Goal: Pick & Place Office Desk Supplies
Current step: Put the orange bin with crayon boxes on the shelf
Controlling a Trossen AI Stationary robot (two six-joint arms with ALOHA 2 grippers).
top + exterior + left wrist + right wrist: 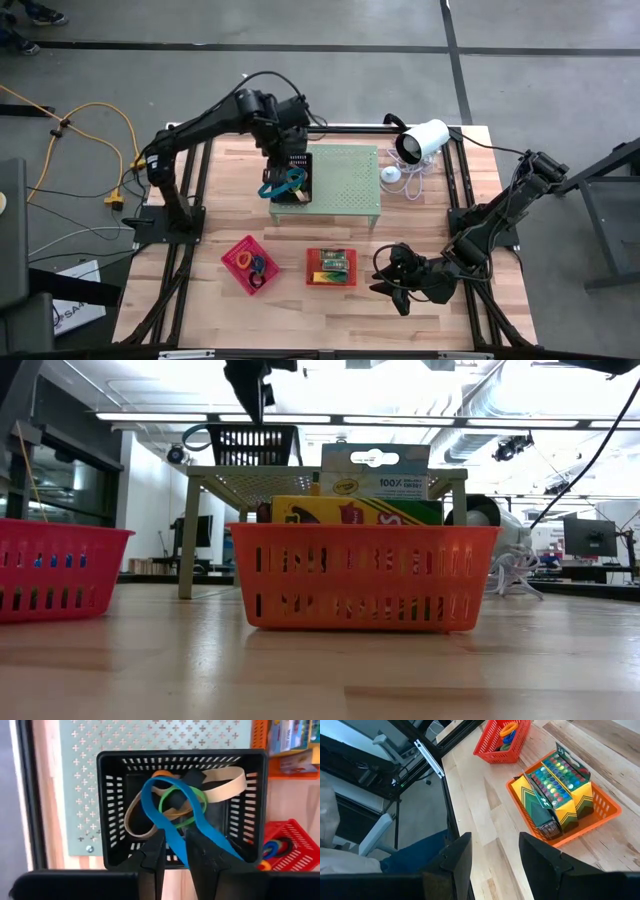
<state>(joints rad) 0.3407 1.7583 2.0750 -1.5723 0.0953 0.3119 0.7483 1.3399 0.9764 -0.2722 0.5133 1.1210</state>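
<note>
So the whole thing is hinging on the blue rubber band [172,815] and how it's lying relative to the left gripper [174,854]. In the left wrist view the left arm's jaws are pinching one strand of that band between them, nearly closed on it, while the rest of the loop is trailing away from the jaws into the black basket [110,805], its long axis running along the line the fingers are pointing. A green band [200,800] and a tan band [227,785] are sitting tangled with it in there, so I'm guessing they might shift when it gets put in.

From the high view the left gripper [285,160] is hovering right over that basket, which is sitting on the pale green perforated stand [345,180] at the back of the desk [420,310]. The right gripper [400,280] is waiting well up near the front, well apart from the basket, jaws parted and empty, looking toward the orange basket [607,812] of crayon boxes [555,790]. The left arm is clearly the nearer one. The red basket [235,258] with rings is sitting in front of it.
</note>
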